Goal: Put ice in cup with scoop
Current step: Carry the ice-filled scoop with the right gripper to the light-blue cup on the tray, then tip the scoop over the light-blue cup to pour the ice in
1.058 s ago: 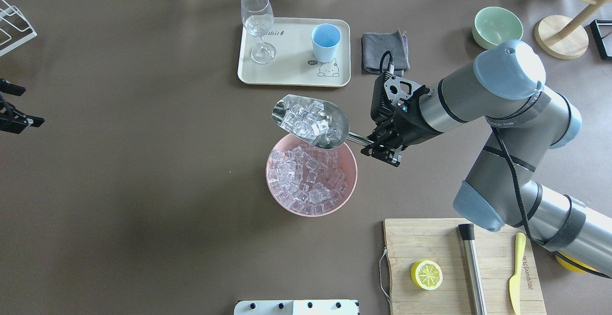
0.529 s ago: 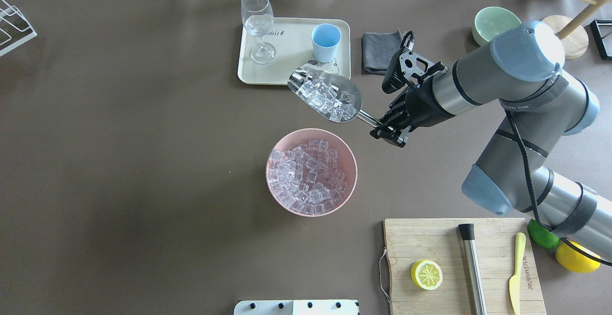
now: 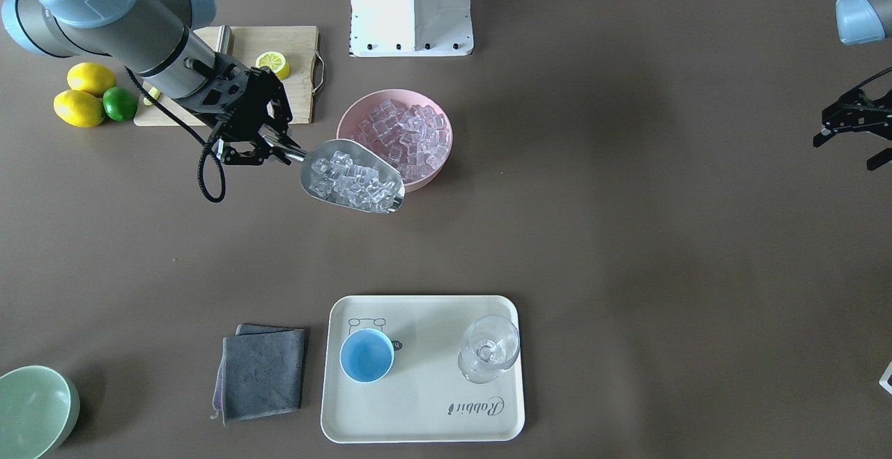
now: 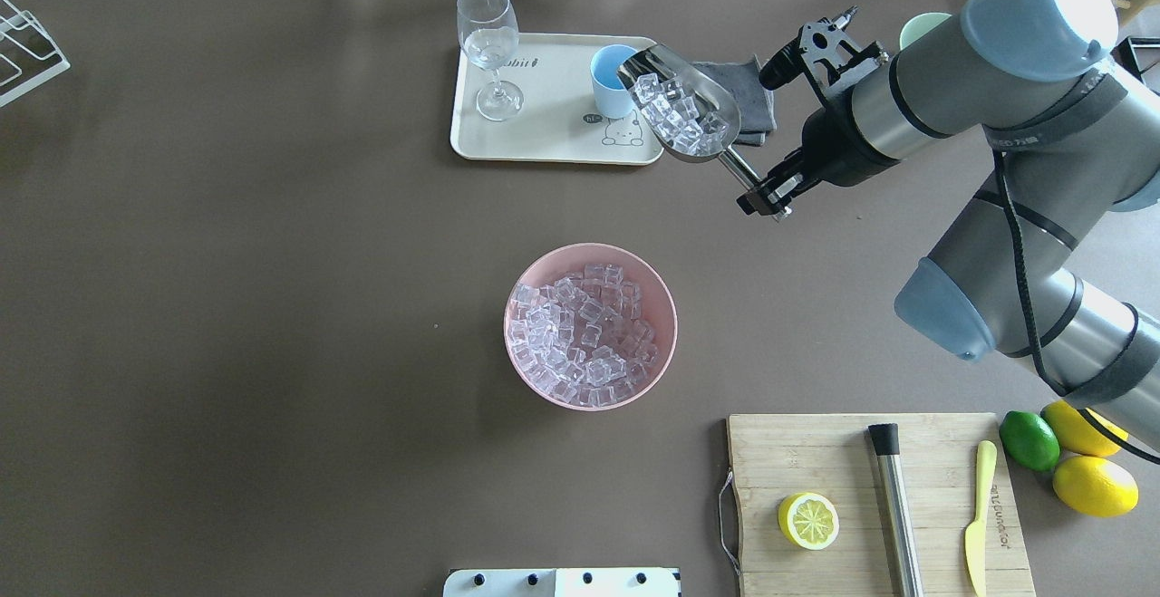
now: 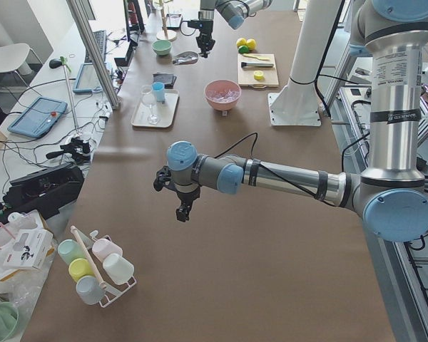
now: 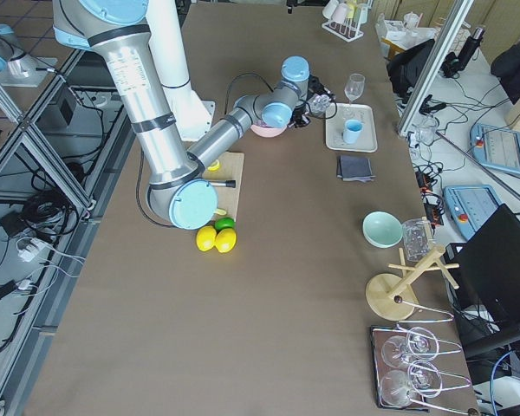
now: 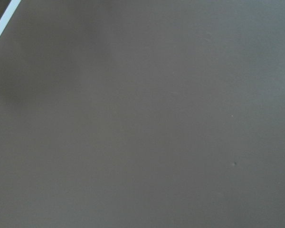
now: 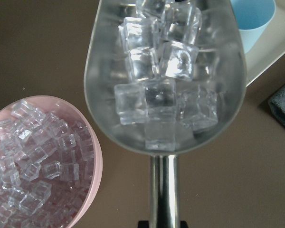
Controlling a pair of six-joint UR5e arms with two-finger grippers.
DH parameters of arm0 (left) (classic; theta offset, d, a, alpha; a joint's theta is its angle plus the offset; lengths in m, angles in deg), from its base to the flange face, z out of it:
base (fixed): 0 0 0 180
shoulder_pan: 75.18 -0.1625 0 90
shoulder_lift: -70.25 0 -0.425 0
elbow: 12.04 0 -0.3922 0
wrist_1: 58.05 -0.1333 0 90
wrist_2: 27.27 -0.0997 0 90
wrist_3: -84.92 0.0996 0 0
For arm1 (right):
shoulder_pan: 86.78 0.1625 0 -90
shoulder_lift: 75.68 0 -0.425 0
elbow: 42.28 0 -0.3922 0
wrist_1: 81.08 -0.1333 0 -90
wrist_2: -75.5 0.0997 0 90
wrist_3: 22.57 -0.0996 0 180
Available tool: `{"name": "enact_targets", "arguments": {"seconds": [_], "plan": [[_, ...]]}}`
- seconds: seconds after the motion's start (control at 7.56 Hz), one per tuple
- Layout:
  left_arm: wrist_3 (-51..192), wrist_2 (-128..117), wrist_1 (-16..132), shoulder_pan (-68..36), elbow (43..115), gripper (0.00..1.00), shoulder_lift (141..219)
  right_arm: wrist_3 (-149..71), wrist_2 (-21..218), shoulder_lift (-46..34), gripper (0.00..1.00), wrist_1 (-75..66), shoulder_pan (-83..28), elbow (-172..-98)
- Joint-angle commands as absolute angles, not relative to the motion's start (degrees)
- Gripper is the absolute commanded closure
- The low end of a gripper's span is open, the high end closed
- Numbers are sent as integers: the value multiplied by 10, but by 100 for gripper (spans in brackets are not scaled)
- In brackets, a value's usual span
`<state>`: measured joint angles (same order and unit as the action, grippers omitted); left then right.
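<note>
My right gripper (image 4: pixel 766 198) is shut on the rod handle of the steel scoop (image 4: pixel 680 108), which is held in the air and loaded with clear ice cubes (image 4: pixel 675 112). In the overhead view the scoop's front lip reaches the right rim of the light-blue cup (image 4: pixel 609 81), which looks empty. The front view shows the scoop (image 3: pixel 352 177) nearer the pink bowl and the cup (image 3: pixel 366 354) apart from it. The right wrist view shows the filled scoop (image 8: pixel 164 71) with the cup (image 8: pixel 254 19) just beyond it. My left gripper (image 3: pixel 854 125) is open and empty, far off to the side.
The cup stands on a cream tray (image 4: pixel 553 126) with a stemmed glass (image 4: pixel 489 44). A pink bowl (image 4: pixel 506 330) full of ice sits mid-table. A grey cloth (image 4: pixel 757 90) lies off to the side of the scoop. A cutting board (image 4: pixel 816 452) holds a half lemon, a steel cylinder and a knife.
My right arm has carried the loaded scoop from above the pink bowl away toward the cup on the tray. The left gripper has left the overhead view.
</note>
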<state>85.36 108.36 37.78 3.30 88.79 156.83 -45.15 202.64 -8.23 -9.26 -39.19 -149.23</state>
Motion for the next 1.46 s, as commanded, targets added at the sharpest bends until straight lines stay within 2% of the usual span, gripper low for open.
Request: {"name": "enact_targets", "arguments": {"seconds": [0.0,0.13,0.4,0.66,1.19,1.32], "plan": [[853,1076,267,100,873,1,1566,-571,2008,-153,100,81,-378,-1491],[853,1076,264,107,864,1,1565,-572,1963,-198,100,180,-378,-1481],[852,1082,264,112,864,1,1564,-564,1960,-222,100,248,-379,-1468],[853,1086,264,155,871,1,1548,-483,1969,-324,100,362,-379,-1372],[854,1119,270,172,818,1,1530,-338,1986,-457,100,508,-379,-1220],[854,1118,270,175,830,1,1541,-314,1998,-484,100,542,-379,-1190]]}}
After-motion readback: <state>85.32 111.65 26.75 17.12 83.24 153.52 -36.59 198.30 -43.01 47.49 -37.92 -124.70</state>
